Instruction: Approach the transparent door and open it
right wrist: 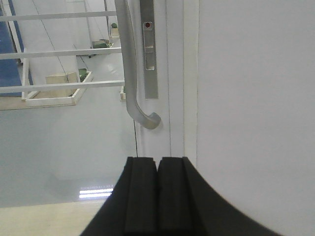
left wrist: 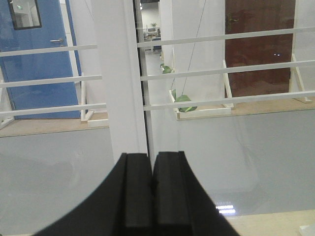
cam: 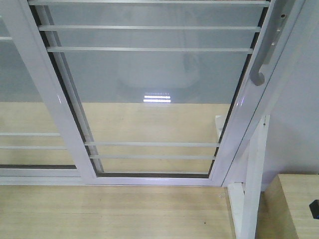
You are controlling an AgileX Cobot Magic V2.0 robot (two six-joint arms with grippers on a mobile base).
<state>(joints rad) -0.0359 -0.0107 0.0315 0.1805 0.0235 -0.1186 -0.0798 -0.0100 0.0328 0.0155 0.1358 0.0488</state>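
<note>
The transparent door (cam: pixel 154 94) fills the front view: clear glass in a white frame with thin horizontal white bars. Its curved silver-grey handle (cam: pixel 263 59) hangs on the right stile. In the right wrist view the handle (right wrist: pixel 129 64) runs down from the top and hooks right, just above and slightly left of my right gripper (right wrist: pixel 158 160), which is shut with nothing in it. My left gripper (left wrist: pixel 150 156) is shut and empty, pointing at a white vertical stile (left wrist: pixel 118 73) between two glass panels. Neither gripper shows in the front view.
A second white-framed glass panel (cam: pixel 25 99) without a handle stands to the left. A white wall (right wrist: pixel 256 88) runs right of the door. A white post (cam: pixel 254 174) and a light wooden box top (cam: pixel 299 204) are at the lower right, on pale wooden flooring (cam: pixel 109 214).
</note>
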